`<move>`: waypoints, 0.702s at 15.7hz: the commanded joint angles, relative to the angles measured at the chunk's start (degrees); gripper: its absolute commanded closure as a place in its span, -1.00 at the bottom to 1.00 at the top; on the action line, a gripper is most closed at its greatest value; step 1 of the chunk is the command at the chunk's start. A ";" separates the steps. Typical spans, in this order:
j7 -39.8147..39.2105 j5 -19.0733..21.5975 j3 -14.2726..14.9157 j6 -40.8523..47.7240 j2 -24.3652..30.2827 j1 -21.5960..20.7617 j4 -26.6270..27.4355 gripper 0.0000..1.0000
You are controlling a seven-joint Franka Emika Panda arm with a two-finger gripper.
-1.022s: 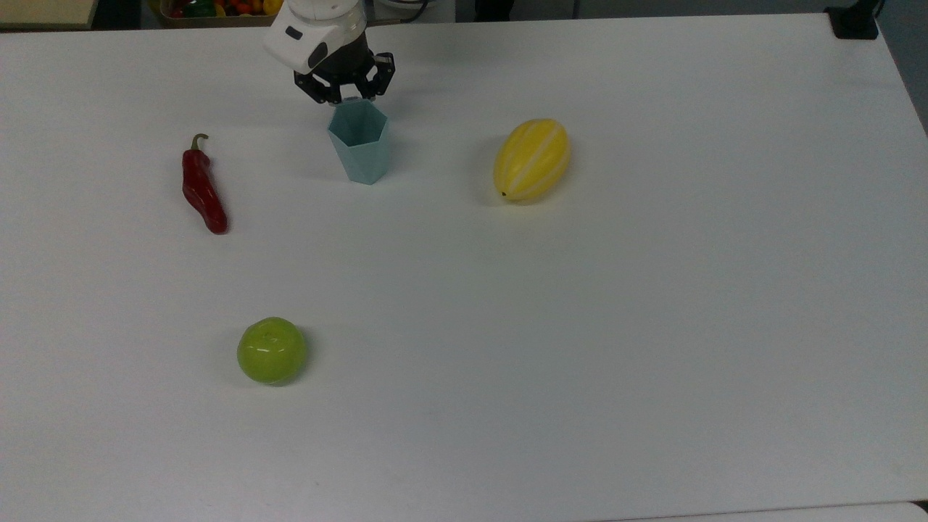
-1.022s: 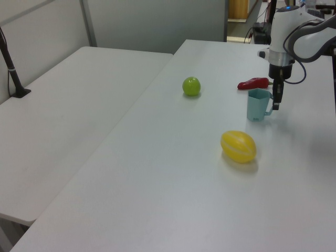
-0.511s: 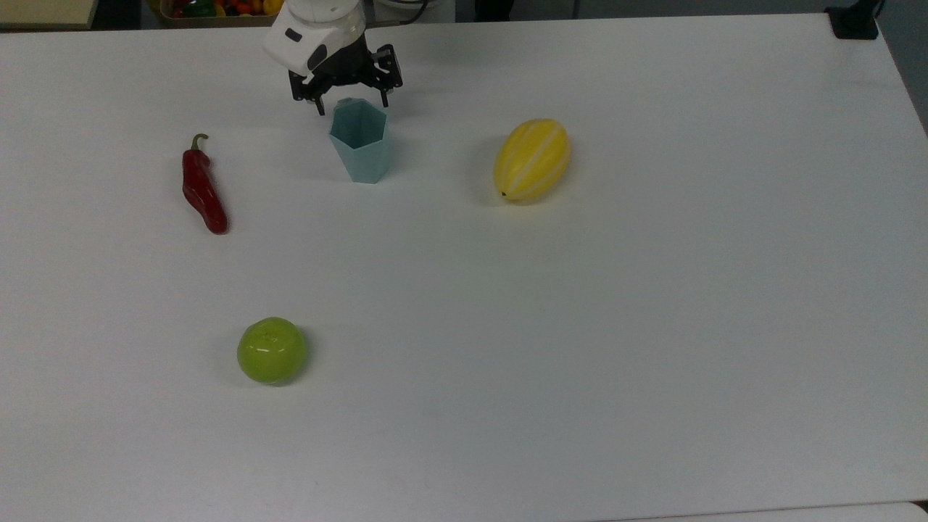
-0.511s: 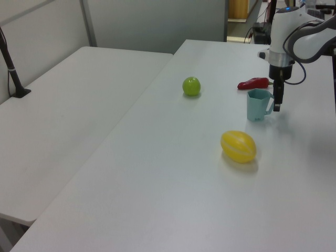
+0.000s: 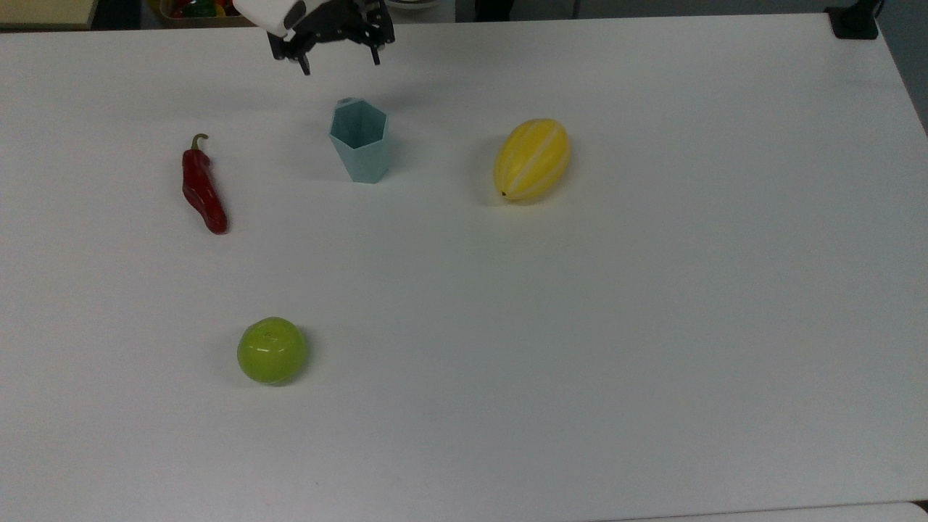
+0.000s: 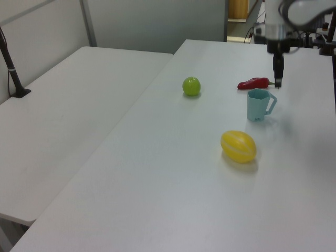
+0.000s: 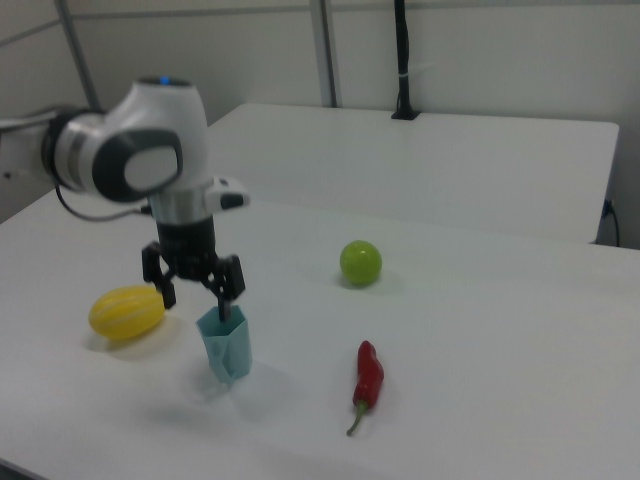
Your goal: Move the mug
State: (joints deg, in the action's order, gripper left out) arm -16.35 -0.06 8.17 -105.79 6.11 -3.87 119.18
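The mug (image 5: 360,145) is a pale teal faceted cup standing upright on the white table (image 5: 580,326), its looped handle turned toward the left view's right (image 6: 257,105). My gripper (image 5: 341,65) hangs open above the mug's far rim, in the air and apart from it, with nothing between its fingers. In the right view the gripper (image 7: 197,305) is just over the mug (image 7: 226,345), fingers spread. In the left view the gripper (image 6: 277,83) is seen edge-on above the handle.
A yellow melon (image 5: 531,159) lies to the top view's right of the mug. A red chili (image 5: 202,188) lies to the top view's left. A green apple (image 5: 272,350) sits nearer the front. A second table (image 6: 68,121) adjoins in the left view.
The gripper spread its fingers at the mug's handle, then rose up and away from it. The mug has stayed upright in the same spot.
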 commanded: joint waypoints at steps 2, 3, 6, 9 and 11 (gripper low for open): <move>8.50 3.56 -1.14 19.82 -0.40 0.35 -18.78 -1.00; 10.44 4.88 -1.84 20.97 -0.40 0.44 -21.24 -1.00; 19.30 5.34 -6.74 22.65 -0.57 1.75 -25.91 -1.00; 23.99 5.34 -11.77 22.30 -0.75 4.22 -27.07 -1.00; 22.77 5.08 -11.95 20.38 -1.01 4.04 -27.06 -1.00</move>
State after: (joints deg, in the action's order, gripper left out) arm 6.08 4.38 -2.27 -84.95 6.45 -1.52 93.69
